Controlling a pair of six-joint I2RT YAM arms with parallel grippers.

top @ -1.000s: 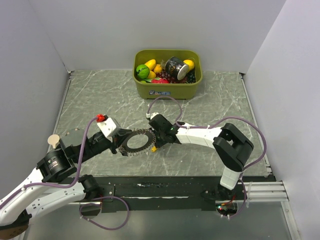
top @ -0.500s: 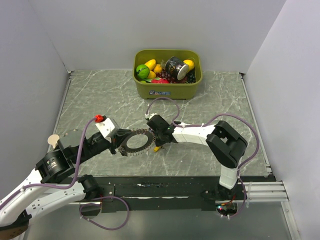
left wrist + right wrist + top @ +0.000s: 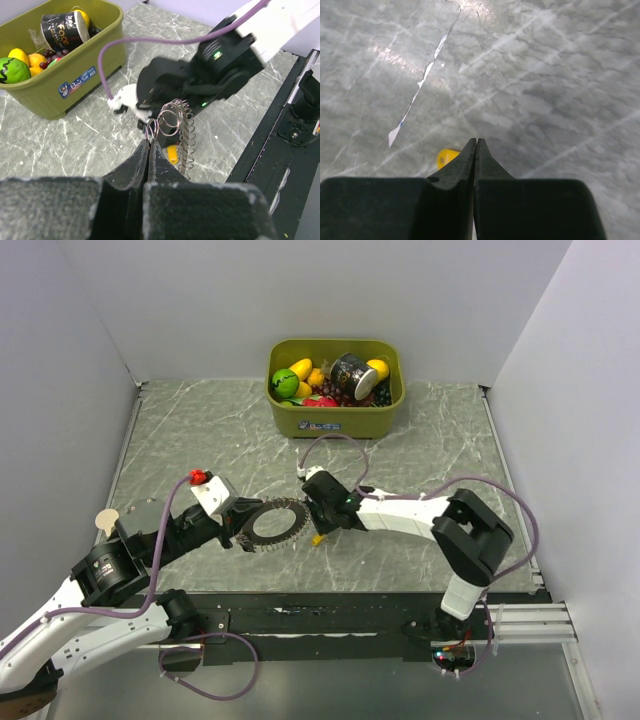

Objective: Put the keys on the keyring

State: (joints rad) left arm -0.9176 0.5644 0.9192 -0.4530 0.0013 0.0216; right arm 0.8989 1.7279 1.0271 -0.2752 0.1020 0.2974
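Both grippers were closed: the left gripper (image 3: 149,145) pinched the keyring (image 3: 187,142) at its edge, while the right gripper (image 3: 475,142) apparently gripped nothing, a yellow key (image 3: 446,157) lying on the table (image 3: 545,75) just beside its tips.

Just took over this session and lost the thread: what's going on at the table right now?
The left gripper is shut on the keyring, pinching it at the small loops on its rim. The right gripper is also shut, tips pointed down at the table, with a yellow key right beside its fingers. Whether that key is actually pinched cannot be told.
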